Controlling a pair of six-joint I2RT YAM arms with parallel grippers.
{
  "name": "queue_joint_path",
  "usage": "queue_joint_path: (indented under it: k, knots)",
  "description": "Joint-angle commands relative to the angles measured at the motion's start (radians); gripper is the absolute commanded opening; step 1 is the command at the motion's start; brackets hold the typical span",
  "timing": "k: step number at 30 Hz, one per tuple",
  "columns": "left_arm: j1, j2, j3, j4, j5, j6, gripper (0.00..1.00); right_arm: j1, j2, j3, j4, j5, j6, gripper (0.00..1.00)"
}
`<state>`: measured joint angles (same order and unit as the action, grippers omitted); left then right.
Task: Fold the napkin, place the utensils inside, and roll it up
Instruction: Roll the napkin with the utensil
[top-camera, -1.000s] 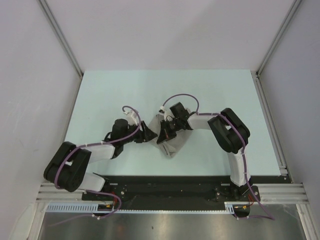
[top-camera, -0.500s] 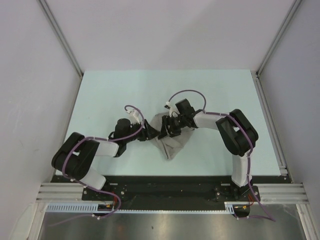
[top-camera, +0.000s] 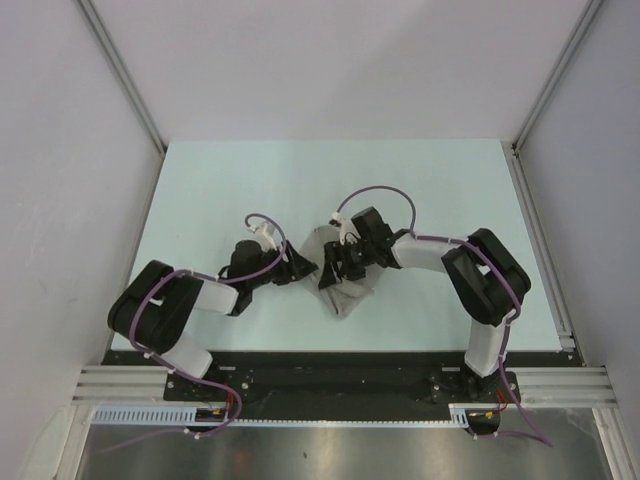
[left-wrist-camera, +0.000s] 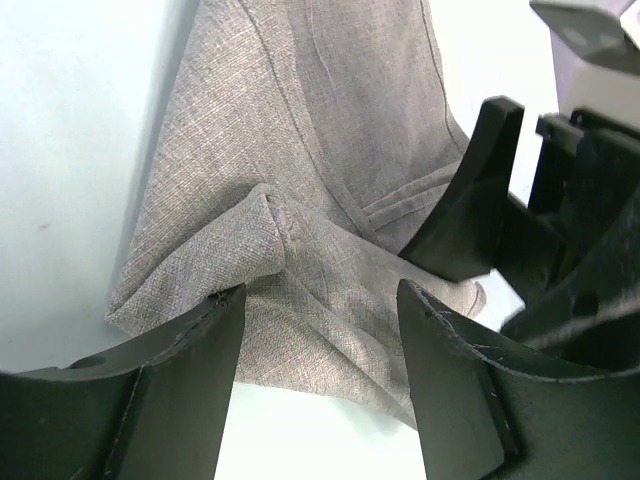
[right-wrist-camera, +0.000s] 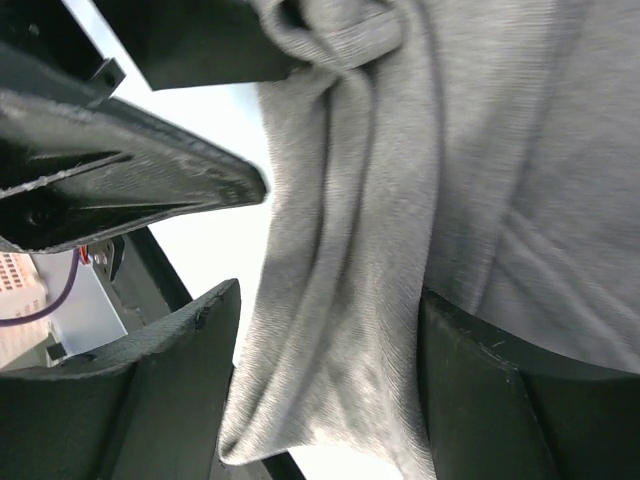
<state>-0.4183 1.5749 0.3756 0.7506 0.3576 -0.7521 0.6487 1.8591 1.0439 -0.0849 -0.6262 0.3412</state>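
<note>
The light-grey napkin lies crumpled in folds at the middle of the table. My left gripper is low at its left edge, open, with a bunched fold of napkin just ahead of its fingertips. From the right, my right gripper stands open over the cloth. A hanging fold of napkin passes loosely between its fingers and is not pinched. The two grippers nearly touch; the right gripper's fingers show in the left wrist view. The utensils are out of view.
The pale table is bordered by grey walls on three sides, with metal rails at the left and right edges. The arm bases sit on a black strip at the near edge.
My right gripper has gone from shut on the napkin to open. Both arms have shifted a little, the left one closer to the napkin.
</note>
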Motion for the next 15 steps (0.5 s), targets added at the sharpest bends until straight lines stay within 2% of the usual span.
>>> queue_joint_path:
  k: [1, 11, 15]
  knots:
    - [0.015, -0.032, -0.029, 0.010, -0.051, -0.026, 0.68, 0.052, -0.026, -0.009, 0.004, 0.039, 0.030, 0.71]
    - [0.041, -0.168, -0.052, -0.048, -0.063, -0.027, 0.68, 0.147, 0.008, 0.047, -0.013, 0.117, 0.048, 0.73]
    - [0.042, -0.173, -0.044, -0.071, -0.069, -0.010, 0.68, 0.190, 0.020, 0.061, 0.000, 0.154, 0.067, 0.74]
